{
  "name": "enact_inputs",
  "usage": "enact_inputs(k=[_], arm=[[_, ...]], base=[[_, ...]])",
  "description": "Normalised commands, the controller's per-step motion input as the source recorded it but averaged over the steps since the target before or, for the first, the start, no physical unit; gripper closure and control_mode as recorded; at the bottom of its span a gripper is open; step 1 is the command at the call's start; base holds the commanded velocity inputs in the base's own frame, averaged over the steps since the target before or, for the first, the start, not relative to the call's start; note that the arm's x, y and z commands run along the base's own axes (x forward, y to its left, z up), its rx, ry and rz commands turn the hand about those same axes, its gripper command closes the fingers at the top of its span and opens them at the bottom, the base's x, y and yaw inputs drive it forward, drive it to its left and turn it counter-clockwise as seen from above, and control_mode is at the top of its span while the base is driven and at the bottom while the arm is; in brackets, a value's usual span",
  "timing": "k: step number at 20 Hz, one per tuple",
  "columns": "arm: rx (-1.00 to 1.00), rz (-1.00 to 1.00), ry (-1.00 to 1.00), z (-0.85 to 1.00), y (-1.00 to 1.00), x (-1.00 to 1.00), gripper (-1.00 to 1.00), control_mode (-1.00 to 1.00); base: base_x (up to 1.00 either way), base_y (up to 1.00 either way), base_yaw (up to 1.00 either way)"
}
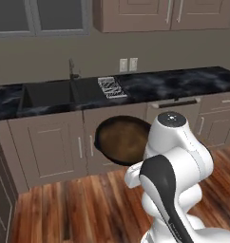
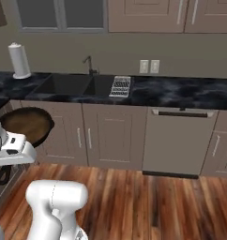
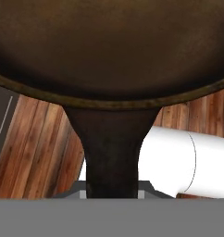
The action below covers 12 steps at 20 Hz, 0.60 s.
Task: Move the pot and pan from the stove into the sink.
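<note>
While the arm is folded low with its elbow raised above the wooden floor [image 1: 64,209], the end effector [image 3: 112,192] is pinched on the short handle of the pan [image 1: 124,140], carrying it in the air. Seen from the hand, the handle runs straight down from the dark rim to the fingers. The pan hangs in front of the cabinet doors, below and just right of the sink [image 1: 50,95] (recessed in the black marbled worktop [image 1: 183,83]), touching neither.
</note>
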Motion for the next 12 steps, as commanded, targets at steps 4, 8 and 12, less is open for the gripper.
enact_inputs(k=[4,8,12], arm=[[0.0,0.0,0.0,0.0,0.0,0.0,1.0,1.0],[0.0,0.0,0.0,0.0,0.0,0.0,1.0,1.0],[0.0,0.0,0.0,0.0,0.0,0.0,1.0,1.0]], base=[[0.95,0.24,-0.03],[0.94,0.23,-0.03],[0.9,0.22,-0.02]])
